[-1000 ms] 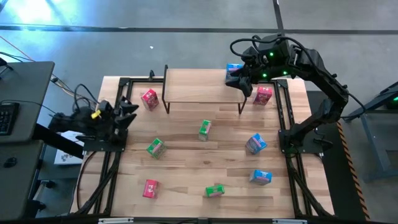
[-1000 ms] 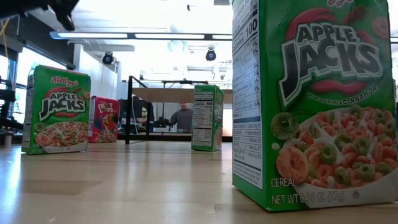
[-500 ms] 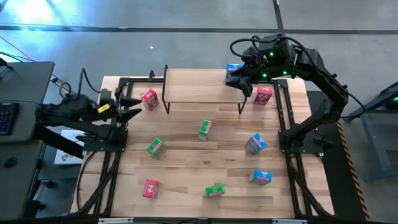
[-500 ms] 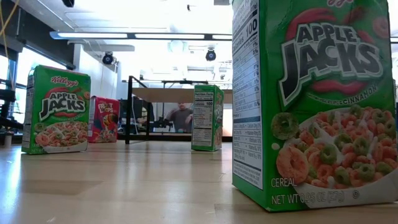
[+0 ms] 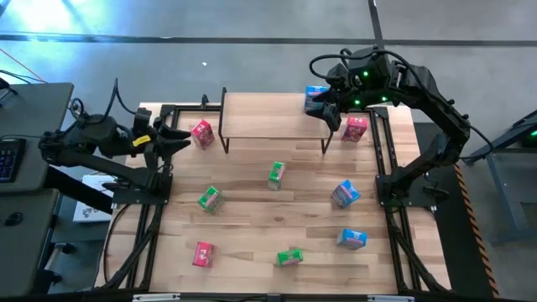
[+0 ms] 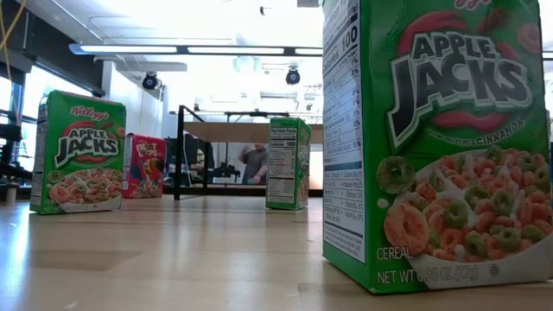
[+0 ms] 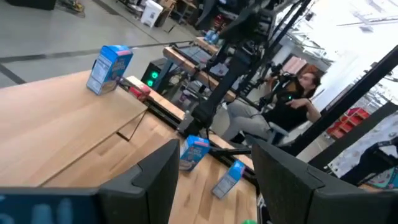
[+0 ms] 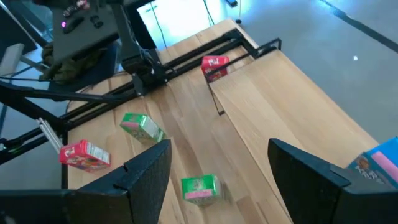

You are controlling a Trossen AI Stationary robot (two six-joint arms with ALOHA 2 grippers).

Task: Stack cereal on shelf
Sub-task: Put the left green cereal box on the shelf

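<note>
A grey concrete floor (image 5: 252, 21), crossed by a dark line, is seen around the wooden surface (image 5: 252, 214). A dark desk (image 5: 25, 159) with a keyboard (image 5: 8, 159) is placed beside it. Behind, long ceiling lights (image 6: 199, 49) are lit, windows (image 6: 9, 104) are set in one wall, and a seated person (image 7: 289, 102) is visible.

- Green cereal boxes: three, all on the table — one (image 5: 276, 174) near the middle, one (image 5: 209, 199) left of the middle, one (image 5: 290, 257) standing by the near edge.
- Red-pink cereal boxes: three — one (image 5: 201, 132) by the shelf's left end, one (image 5: 355, 127) by its right end, one (image 5: 203, 253) toward the near left corner.
- Blue cereal boxes: three — one (image 5: 315, 99) on the shelf's right end, two (image 5: 345, 193) (image 5: 351, 239) along the right side.
- Shelf (image 5: 268, 117): one.
- Robot arms: two.
</note>
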